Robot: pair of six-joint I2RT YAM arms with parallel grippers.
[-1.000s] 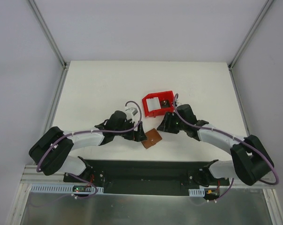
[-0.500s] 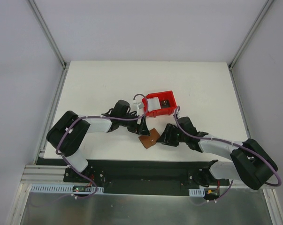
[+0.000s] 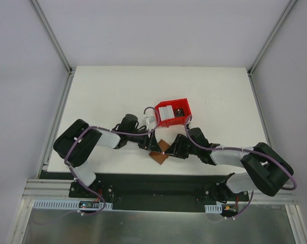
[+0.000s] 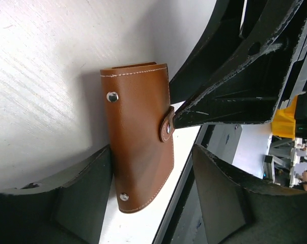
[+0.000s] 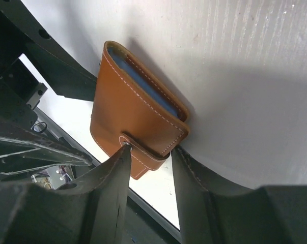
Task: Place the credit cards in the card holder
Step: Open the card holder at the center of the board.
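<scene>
Card holder [image 3: 160,151] lies near front edge of table [image 3: 117,91].

We see a white table [image 3: 107,96] enclosed by plain grey walls [image 3: 153,30], with aluminium rails [image 3: 50,34] at the corners.

in the top view the left tool [image 3: 154,147] and right tool [image 3: 174,149] crowd over the card holder [image 3: 158,155], but much of its brown still shows, and what lies in the red bin [image 3: 169,103] is too small to tell. in the right wrist view a blue-grey strip [image 5: 143,80] inside the holder's open end may be cards or lining, and whether the right tool's fingers [image 5: 110,193] press its corner is unclear. the left tool's fingers [image 4: 82,198] run off the left edge.
</scene>
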